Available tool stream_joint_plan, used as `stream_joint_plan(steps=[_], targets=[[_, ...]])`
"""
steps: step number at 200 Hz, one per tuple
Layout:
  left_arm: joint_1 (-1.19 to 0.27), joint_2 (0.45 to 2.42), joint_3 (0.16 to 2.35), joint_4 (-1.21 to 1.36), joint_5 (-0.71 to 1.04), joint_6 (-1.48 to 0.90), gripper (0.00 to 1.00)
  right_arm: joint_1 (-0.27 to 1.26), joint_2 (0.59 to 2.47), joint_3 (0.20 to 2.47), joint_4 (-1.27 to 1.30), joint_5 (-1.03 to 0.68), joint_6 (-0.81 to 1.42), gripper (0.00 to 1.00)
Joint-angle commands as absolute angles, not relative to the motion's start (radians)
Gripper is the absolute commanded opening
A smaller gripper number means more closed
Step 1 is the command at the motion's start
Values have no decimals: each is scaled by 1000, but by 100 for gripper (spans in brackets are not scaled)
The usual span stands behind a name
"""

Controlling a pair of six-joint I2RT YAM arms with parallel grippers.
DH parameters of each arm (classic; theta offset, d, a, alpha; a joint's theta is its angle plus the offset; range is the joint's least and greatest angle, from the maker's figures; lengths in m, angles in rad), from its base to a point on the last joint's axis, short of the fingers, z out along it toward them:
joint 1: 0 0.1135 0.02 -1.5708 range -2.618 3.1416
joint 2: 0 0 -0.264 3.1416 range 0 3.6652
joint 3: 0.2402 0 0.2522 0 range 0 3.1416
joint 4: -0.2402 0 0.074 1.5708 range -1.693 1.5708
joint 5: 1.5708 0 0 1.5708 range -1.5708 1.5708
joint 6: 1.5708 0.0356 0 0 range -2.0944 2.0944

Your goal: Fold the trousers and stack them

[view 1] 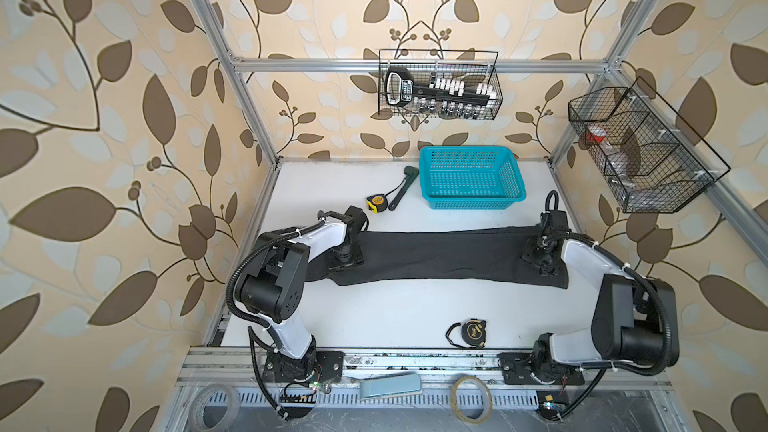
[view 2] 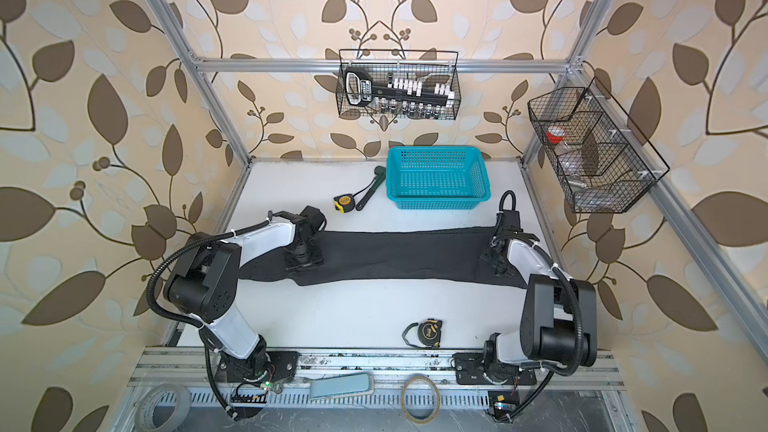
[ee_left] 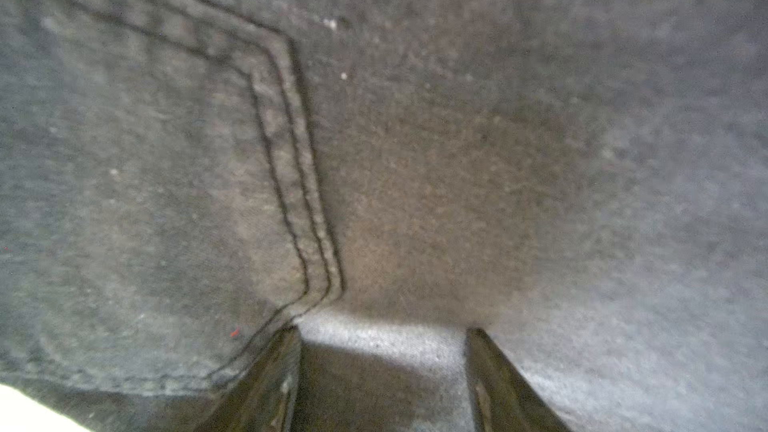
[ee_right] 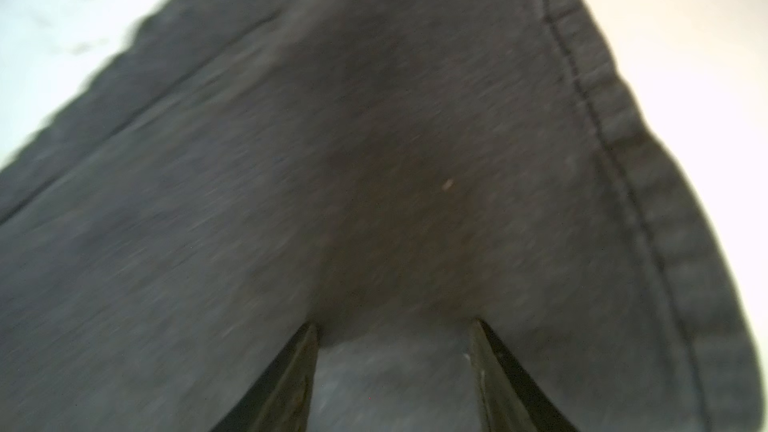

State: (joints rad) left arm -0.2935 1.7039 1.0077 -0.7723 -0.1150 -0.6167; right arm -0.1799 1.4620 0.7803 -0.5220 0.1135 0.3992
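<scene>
Trousers [view 1: 449, 255] lie flat under left gripper [ee_left: 382, 330] and right gripper [ee_right: 395, 324] (jaws apart).

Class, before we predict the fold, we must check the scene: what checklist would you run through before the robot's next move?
1. The trousers lie flat across the table: ok.
2. The left gripper is open over the pocket seam: ok.
3. The right gripper is open near the hem: ok.
4. Cloth pinched by either gripper: not ok.
5. The black tape measure lies apart from the trousers: ok.
6. Both legs aligned underneath: cannot tell.
</scene>
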Motion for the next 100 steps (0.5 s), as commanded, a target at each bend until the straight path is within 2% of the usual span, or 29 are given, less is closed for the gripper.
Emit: stream_joint_plan(steps=[1, 38, 100], targets=[[-243, 1708, 980, -840, -220, -585, 64, -182, 1514, 800, -505, 147, 390, 60], [-242, 1705, 1031, -853, -183, -575, 65, -184, 1600, 810, -442, 86, 364, 62], [-241, 1658, 1125, -894, -138, -519, 68, -231, 1500, 941, -553, 154, 195, 69]])
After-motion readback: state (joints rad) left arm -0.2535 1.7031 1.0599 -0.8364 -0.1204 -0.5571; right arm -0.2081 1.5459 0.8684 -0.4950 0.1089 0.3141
